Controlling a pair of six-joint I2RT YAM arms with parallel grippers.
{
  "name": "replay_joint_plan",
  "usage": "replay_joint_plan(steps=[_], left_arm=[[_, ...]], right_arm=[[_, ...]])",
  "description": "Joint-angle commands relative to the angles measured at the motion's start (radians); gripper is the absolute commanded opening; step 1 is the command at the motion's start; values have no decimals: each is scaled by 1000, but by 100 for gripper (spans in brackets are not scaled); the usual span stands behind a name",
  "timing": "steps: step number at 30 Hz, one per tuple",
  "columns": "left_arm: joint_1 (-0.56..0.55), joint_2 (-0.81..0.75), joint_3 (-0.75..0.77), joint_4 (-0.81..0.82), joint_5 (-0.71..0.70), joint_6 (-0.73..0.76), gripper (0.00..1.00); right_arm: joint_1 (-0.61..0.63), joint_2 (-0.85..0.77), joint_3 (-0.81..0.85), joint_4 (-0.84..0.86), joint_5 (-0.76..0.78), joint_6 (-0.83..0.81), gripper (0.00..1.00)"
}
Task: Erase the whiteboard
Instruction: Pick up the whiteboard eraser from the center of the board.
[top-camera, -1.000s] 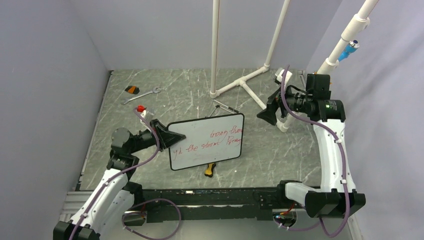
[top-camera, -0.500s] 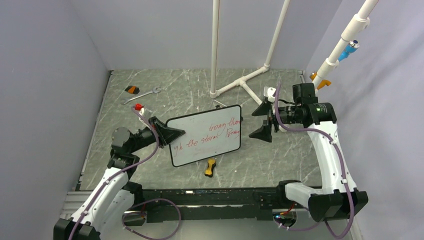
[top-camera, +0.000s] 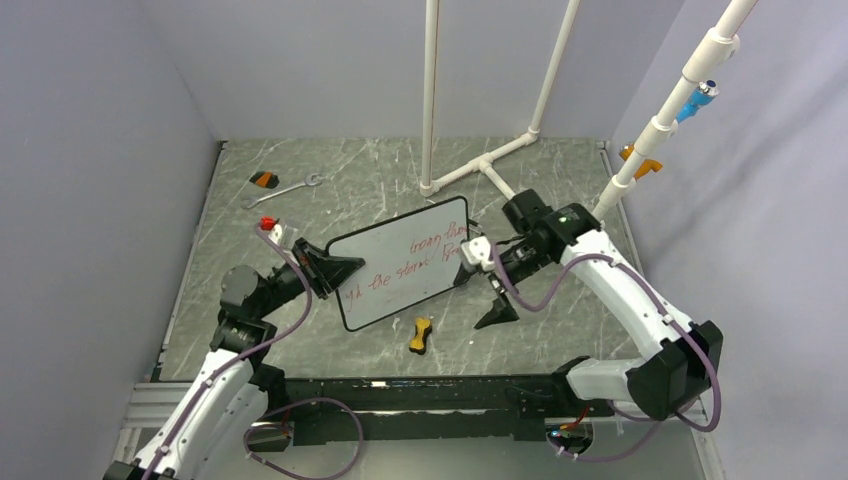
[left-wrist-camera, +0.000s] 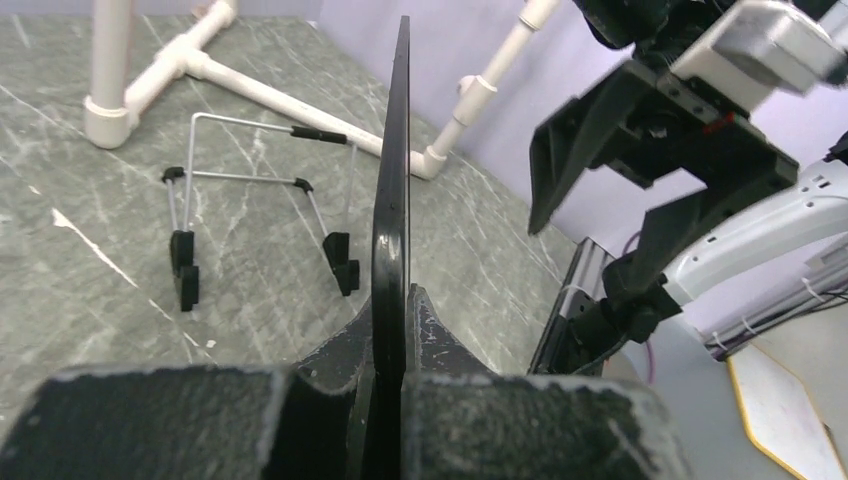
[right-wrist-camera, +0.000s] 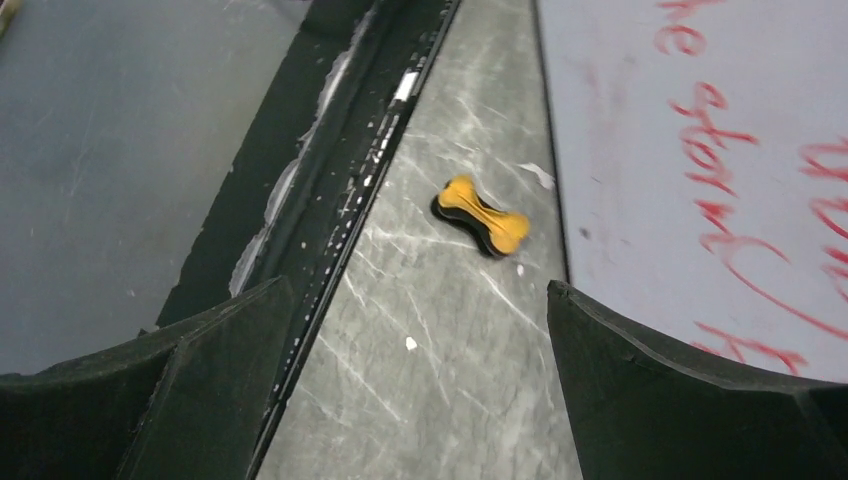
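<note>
Red writing (top-camera: 385, 280) covers the whiteboard (top-camera: 400, 262) over the desk's (top-camera: 560, 300) middle, my left pincer (top-camera: 345, 268) clamped on its left edge. My right pincer (right-wrist-camera: 418, 292) hangs apart; I should lower it squarely over the yellow block (right-wrist-camera: 481, 216), probably the eraser, by the near edge.

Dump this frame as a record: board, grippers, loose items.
board: held at its left edge, off the stand, red writing unwiped
left gripper: shut on board
right gripper: open, empty, by board's right edge
stand: on table behind board
yellow item: on table near board's lower edge
wrench: table, far left
</note>
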Motion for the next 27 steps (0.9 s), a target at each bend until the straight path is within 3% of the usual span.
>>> replay_joint_plan(steps=[1, 7, 16, 27], left_arm=[[-2, -83, 10, 62, -122, 35, 0], [-2, -76, -5, 126, -217, 35, 0], [-2, -105, -66, 33, -260, 130, 0], [-2, -155, -114, -14, -249, 164, 0]], right_arm=[[145, 11, -26, 124, 102, -17, 100], [323, 61, -92, 374, 301, 159, 100], [541, 224, -142, 632, 513, 254, 92], [570, 385, -173, 700, 569, 124, 75]])
